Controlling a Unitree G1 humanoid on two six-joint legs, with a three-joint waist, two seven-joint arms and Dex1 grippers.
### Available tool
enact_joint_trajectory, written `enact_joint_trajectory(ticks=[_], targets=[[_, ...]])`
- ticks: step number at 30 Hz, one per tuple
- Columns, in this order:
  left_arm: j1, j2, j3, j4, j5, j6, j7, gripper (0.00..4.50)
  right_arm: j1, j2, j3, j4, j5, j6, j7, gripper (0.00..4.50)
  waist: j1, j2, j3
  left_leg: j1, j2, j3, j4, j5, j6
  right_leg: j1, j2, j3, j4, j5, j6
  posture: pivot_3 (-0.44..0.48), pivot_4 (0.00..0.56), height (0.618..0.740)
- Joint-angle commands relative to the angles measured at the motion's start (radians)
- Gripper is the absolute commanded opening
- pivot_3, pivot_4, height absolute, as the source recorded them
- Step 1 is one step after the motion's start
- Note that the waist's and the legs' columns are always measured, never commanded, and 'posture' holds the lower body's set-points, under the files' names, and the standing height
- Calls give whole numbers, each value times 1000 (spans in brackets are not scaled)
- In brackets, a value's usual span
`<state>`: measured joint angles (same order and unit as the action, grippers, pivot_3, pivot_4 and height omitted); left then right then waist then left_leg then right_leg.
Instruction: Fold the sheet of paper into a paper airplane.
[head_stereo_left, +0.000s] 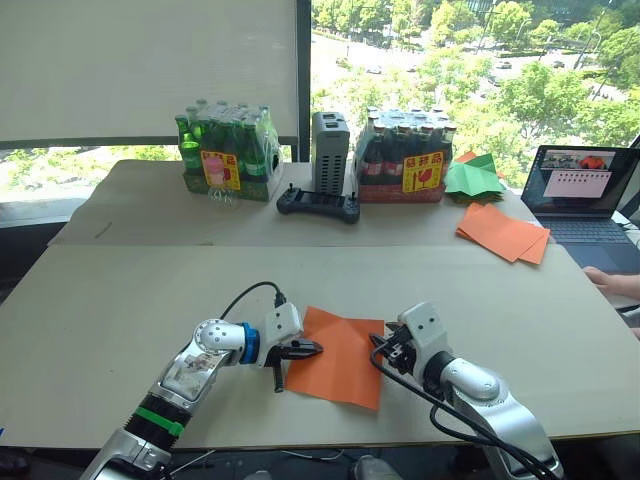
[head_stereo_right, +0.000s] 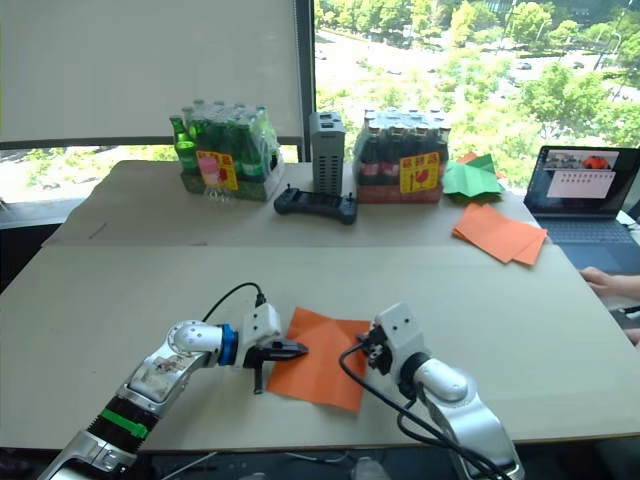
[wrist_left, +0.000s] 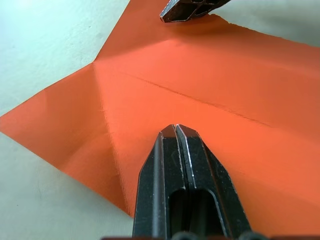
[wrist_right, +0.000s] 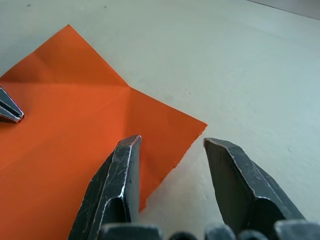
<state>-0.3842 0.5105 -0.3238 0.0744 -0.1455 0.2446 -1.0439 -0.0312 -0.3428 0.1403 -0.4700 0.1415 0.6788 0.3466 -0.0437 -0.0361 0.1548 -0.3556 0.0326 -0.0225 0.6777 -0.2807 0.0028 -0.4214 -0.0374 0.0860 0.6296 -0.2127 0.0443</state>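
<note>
Sheet of paper lies flat on table between our grippers. Left gripper, fingers pressed together, pins its left edge; right gripper, spread, straddles the right edge, nearer the free corner.

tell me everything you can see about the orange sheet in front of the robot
The sheet of paper is one thin orange sheet, lying nearly flat on the pale table and turned slightly askew. Crease lines cross it. The left gripper, shut, presses on its left part. The right gripper is open at its right edge, one finger over the paper.
</note>
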Motion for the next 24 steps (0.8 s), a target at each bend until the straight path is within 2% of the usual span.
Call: enact_joint_trajectory(ticks=[1,6,11,13,17,24], targets=[[-5,8,-10,20,31,10,2,0,-3,18,-15,-34,11,-9,-12,2255,0,0,0,0,0,0,0,0,0,0,0,0,0,0,0,0,150,733],[-10,7,-12,27,32,7,2,0,-5,33,-20,-30,15,-27,-10,2255,0,0,0,0,0,0,0,0,0,0,0,0,0,0,0,0,150,733],[-10,13,-7,28,31,5,-2,0,8,11,17,-37,-9,-83,17,777,0,0,0,0,0,0,0,0,0,0,0,0,0,0,1,0,150,733],[-9,16,-5,27,31,5,-2,0,10,9,24,-37,-9,-99,23,24,-1,0,0,0,0,0,0,0,0,0,0,0,0,-1,1,0,150,733],[-7,27,3,23,29,9,-4,0,6,-6,53,-34,-33,-144,38,24,-2,0,0,0,0,0,0,0,0,0,0,0,0,-1,1,0,150,733],[-10,53,33,18,15,29,-2,0,-22,-133,238,15,-255,-347,91,24,-4,0,0,0,0,0,-1,0,0,-1,0,0,0,-1,1,0,150,733]])
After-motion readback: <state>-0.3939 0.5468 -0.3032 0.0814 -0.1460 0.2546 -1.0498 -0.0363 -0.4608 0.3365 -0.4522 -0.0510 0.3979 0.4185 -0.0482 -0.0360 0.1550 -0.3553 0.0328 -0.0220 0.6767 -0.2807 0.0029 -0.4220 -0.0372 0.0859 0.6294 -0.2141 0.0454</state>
